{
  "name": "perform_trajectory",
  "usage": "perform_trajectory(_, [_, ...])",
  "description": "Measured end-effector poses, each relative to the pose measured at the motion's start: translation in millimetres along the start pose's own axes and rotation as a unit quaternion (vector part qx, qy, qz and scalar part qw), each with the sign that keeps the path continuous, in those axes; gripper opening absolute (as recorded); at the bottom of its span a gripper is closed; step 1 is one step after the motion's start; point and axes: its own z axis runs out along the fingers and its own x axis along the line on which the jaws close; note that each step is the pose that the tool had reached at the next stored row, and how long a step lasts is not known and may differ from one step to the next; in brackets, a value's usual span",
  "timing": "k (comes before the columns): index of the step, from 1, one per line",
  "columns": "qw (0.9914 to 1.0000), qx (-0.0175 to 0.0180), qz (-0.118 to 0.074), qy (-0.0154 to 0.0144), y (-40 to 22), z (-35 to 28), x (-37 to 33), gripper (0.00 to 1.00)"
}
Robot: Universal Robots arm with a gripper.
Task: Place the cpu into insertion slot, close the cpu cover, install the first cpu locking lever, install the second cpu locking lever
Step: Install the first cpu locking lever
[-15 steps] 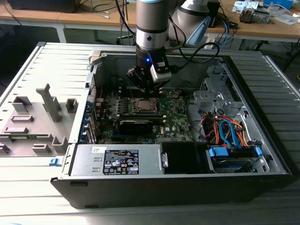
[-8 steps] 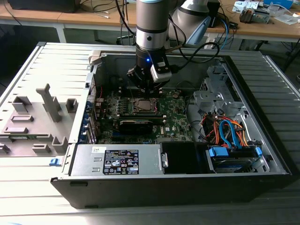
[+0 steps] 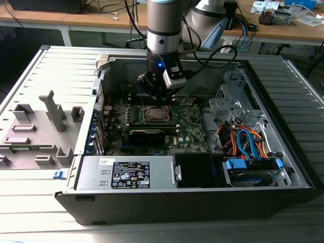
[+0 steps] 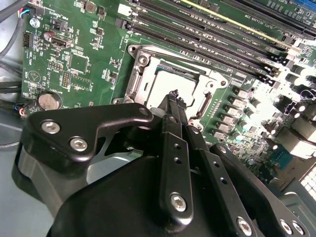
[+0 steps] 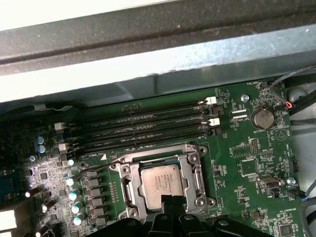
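The cpu [image 5: 160, 180], a silvery square chip [image 4: 170, 81], lies flat in the insertion slot [image 3: 154, 114] on the green motherboard. The cpu cover [image 5: 196, 173], a thin metal frame [image 4: 139, 74], lies down around the chip, which shows through its window. A thin wire lever [image 5: 96, 169] runs off one side of the socket. My gripper [image 3: 157, 95] hangs straight over the socket, and in both wrist views its black fingers are pressed together, with the tips [image 4: 174, 95] right at the chip's near edge [image 5: 170, 198]. Whether they touch it I cannot tell.
The motherboard sits deep inside an open computer case [image 3: 283, 167]. Long memory slots [image 5: 148, 126] run beside the socket, and a coin battery [image 5: 261, 117] lies nearby. A power supply [image 3: 126, 172] and bundled cables [image 3: 248, 142] fill the near side. A grey fixture plate [image 3: 35, 131] lies at the exterior view's left.
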Motion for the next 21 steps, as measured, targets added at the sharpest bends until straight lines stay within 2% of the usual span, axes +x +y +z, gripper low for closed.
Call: perform_trajectory(21, [0.99994, -0.0002, -0.011, -0.0006, 0.0, 0.0, 0.0, 0.11])
